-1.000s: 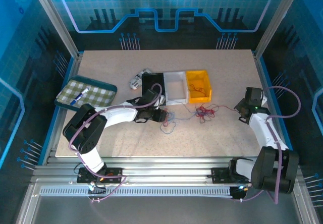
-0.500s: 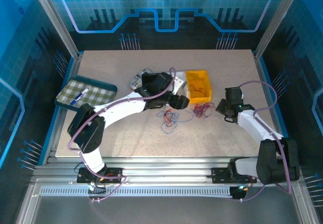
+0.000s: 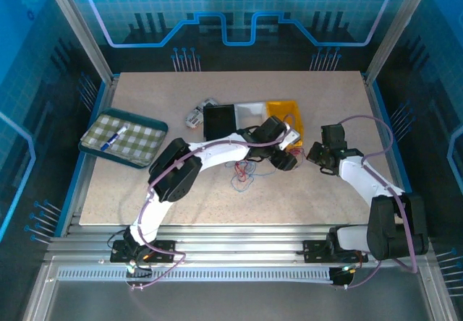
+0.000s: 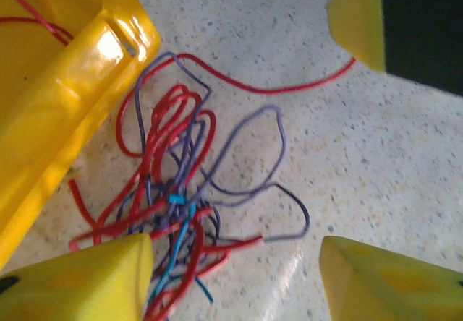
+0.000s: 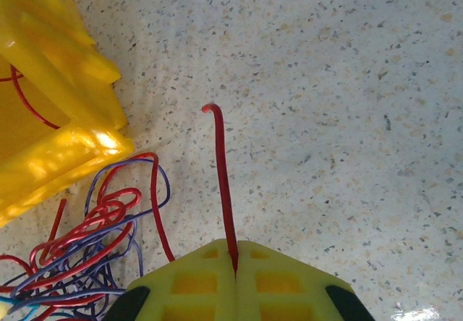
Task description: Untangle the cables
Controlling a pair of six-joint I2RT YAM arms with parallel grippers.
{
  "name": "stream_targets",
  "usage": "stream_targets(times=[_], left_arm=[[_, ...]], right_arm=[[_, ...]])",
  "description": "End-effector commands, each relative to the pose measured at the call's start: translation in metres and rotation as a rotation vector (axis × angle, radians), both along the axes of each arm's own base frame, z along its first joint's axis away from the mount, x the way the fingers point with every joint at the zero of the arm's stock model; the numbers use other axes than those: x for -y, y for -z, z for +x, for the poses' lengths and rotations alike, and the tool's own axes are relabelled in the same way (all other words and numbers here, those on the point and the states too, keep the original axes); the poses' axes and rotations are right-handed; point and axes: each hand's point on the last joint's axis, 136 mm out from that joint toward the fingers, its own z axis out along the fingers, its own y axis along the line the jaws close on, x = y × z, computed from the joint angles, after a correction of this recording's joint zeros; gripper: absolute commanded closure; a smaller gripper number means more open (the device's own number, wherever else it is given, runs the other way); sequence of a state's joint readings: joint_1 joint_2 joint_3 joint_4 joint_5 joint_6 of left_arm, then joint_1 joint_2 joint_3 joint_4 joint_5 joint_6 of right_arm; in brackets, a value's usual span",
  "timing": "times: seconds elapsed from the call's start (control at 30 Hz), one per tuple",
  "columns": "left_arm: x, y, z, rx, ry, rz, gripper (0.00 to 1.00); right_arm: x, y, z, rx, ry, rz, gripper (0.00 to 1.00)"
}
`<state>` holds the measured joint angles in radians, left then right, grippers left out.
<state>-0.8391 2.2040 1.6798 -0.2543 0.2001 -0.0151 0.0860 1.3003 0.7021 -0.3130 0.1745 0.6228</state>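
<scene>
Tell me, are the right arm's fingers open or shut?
Shut. The right fingers meet with no gap, pinching a red wire between them.

- The cables (image 4: 173, 205): thin red, purplish-grey and blue wires in a loose knotted tangle, flat on the table (image 4: 362, 155) at the lower left of the left wrist view, just beside the yellow bin (image 4: 65, 97).
- One red strand (image 5: 221, 169) rises straight from the bottom centre of the right wrist view. Its far tip is hooked and its near end is pinched in the right gripper (image 5: 235, 256).
</scene>
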Motion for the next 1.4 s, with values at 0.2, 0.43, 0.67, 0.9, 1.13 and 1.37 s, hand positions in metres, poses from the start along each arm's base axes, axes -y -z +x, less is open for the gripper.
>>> stream_targets(times=[0.2,0.43,0.67,0.9,1.13,1.37], left_arm=[[0.008,0.031,0.009,0.049,-0.006,0.083,0.5],[0.005,0.046,0.011,0.058,-0.022,0.109,0.76],[-0.018,0.02,0.01,0.082,-0.111,0.08,1.0],[-0.096,-0.019,0.004,0.041,-0.322,-0.06,1.0],[-0.196,-0.023,0.01,-0.014,-0.584,-0.09,1.0],[-0.214,-0.021,0.005,-0.037,-0.606,-0.085,1.0]], right_arm=[[-0.01,-0.015,0.005,0.041,-0.06,0.021,1.0],[-0.01,-0.019,0.005,0.051,-0.059,0.022,1.0],[0.007,-0.024,0.009,0.058,0.012,0.005,1.0],[0.054,-0.018,-0.004,0.029,0.196,0.012,1.0],[0.094,-0.014,-0.025,-0.011,0.375,-0.036,1.0],[0.127,-0.021,-0.041,-0.026,0.504,-0.072,1.0]])
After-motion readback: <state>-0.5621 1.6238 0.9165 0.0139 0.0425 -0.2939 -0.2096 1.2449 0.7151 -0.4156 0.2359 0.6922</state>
